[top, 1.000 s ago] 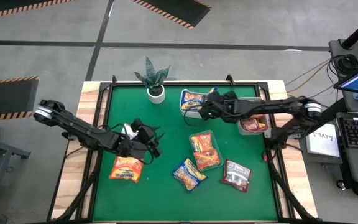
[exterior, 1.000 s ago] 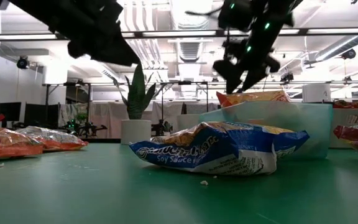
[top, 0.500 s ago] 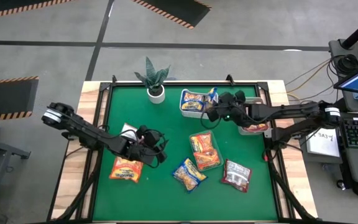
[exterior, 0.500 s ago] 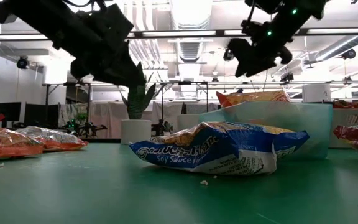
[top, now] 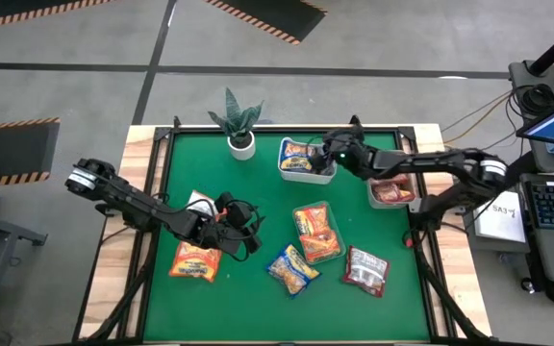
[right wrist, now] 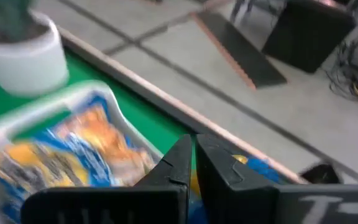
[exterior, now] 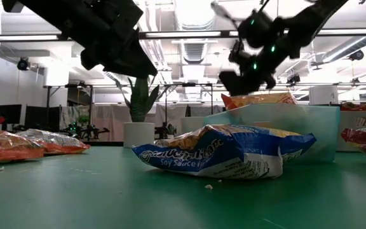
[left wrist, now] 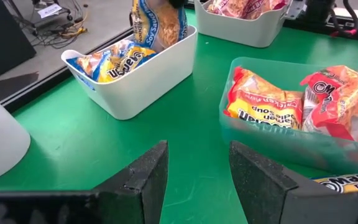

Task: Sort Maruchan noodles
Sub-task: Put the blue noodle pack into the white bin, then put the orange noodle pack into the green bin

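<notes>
Yellow-and-blue noodle packets [left wrist: 114, 59] in white tub [left wrist: 143, 78]

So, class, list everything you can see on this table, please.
Table: one, green.
Plant: one, white pot, far edge.
White tub: one, holds at least two yellow-and-blue packets.
White bin: one, holds red packets.
Clear tray: one, holds orange packets.
Loose packets: two orange, one yellow-blue, one red-and-silver.
Left gripper: open, mid-table.
Right gripper: shut, over the white tub.
</notes>
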Motion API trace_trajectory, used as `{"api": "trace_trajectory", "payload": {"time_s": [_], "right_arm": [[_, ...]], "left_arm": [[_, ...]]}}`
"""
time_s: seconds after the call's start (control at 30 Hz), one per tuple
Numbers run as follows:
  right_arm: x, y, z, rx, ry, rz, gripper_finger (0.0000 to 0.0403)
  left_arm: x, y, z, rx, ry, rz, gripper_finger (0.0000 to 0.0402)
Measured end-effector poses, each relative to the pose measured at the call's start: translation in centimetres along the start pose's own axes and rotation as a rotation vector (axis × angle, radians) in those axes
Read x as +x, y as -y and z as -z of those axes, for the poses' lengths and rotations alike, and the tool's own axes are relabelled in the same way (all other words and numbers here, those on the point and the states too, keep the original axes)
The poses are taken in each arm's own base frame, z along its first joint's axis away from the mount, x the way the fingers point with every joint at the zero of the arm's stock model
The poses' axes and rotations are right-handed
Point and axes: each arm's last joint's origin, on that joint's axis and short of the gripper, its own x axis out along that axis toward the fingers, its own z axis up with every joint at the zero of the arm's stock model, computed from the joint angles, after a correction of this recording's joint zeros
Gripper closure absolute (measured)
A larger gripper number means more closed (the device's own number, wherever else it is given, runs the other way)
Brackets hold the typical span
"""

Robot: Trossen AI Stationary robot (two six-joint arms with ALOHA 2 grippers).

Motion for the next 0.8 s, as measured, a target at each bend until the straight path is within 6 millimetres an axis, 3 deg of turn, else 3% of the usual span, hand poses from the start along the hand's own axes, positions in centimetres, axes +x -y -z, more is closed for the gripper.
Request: {"api": "trace_trajectory", "payload": {"time_s": [0.2,0.37,0.57,0.7,0.8], "right_arm": [[2.6,-1.1,2.7,-0.029,-0.102,0.01,0.039],[3.0,-1.4,3.2,-0.037,-0.12,0.015,0.039],[0.2,-0.8,1.0,-0.013,-0.058,-0.021,0.039],[-2.5,0.0,-0.6,0.001,-0.019,-0.046,0.039],[-4.9,0.2,-1.4,0.004,0.016,-0.085,0.039]], "left_arm": [[0.0,0.0,0.0,0.0,0.001,-0.001,0.0249],[0.0,0.0,0.0,-0.002,0.001,0.0,0.0249],[-0.3,-0.3,0.0,-0.037,-0.04,0.01,0.0249],[-0.9,-0.9,-0.4,-0.079,-0.17,-0.038,0.0249],[-1.5,-2.1,-0.3,-0.126,-0.331,-0.171,0.0249]]}}
